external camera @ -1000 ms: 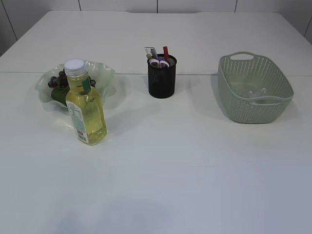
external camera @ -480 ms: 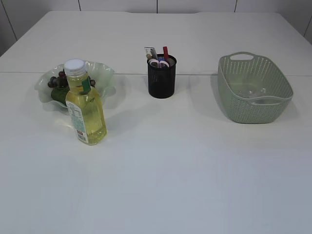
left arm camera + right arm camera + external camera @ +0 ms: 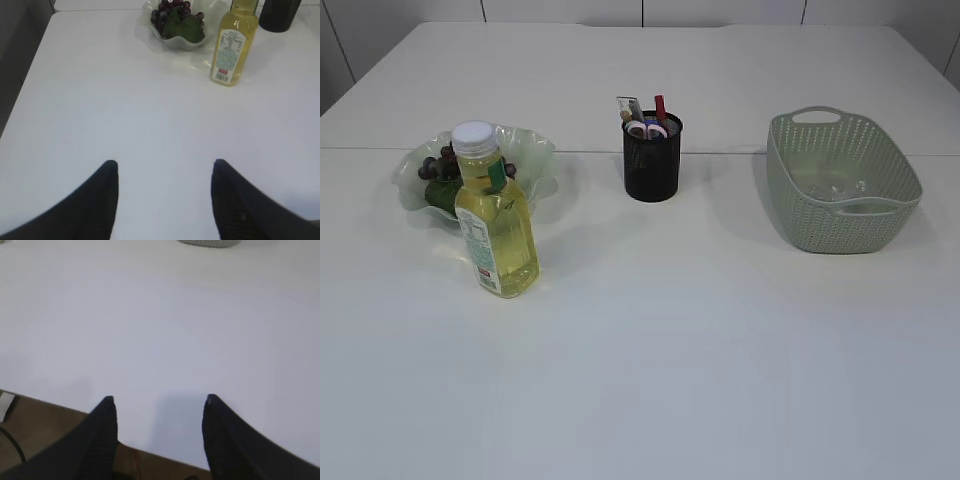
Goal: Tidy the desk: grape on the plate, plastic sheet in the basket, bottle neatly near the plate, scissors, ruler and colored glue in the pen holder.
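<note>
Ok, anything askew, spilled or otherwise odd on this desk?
Nothing stands out. The bottle stands upright beside the plate, which holds the grapes. The pen holder is upright with its tools inside, and the basket sits level. Both grippers hang open and hold nothing.

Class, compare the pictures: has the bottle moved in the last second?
No. The bottle stands in the same spot in front of the plate.

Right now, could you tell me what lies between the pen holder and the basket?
Nothing: in the exterior view only bare white table separates the pen holder from the basket.
</note>
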Controlling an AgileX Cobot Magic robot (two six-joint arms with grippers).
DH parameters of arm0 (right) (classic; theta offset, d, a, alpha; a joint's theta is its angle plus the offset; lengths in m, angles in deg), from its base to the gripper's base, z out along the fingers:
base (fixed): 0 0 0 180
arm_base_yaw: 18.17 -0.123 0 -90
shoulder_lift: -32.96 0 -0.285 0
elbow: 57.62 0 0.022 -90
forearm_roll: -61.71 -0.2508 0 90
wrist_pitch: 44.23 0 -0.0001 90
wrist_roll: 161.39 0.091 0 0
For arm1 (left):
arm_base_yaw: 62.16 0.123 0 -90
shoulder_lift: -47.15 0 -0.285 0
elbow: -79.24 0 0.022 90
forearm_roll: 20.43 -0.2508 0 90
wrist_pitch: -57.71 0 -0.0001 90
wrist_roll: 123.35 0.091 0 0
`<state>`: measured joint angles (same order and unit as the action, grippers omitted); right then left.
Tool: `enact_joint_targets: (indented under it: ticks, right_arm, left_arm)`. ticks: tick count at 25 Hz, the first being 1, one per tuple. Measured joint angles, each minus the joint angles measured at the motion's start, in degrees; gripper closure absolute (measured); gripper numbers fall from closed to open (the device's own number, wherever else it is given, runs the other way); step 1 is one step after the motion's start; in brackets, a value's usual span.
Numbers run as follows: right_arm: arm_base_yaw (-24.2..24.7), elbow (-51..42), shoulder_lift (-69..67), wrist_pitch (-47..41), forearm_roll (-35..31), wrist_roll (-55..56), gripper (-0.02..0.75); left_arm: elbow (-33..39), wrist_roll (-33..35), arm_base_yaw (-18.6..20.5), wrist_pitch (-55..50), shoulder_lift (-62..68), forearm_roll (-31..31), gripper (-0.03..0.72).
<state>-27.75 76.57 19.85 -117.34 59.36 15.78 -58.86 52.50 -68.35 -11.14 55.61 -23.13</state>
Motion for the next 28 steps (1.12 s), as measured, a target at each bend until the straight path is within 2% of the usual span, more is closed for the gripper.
enact_joint_targets:
  ticks: [9,28]
  right_arm:
    - [0.0,-2.4,0.0,6.3,0.1,-0.1,0.299]
    - [0.5,-2.9,1.0,7.0,1.2,-0.1,0.299]
  left_arm:
    - [3.4,0.0,0.0,2.3,0.0,0.5,0.272]
    - [4.7,-0.1,0.0,5.2,0.0,1.1,0.274]
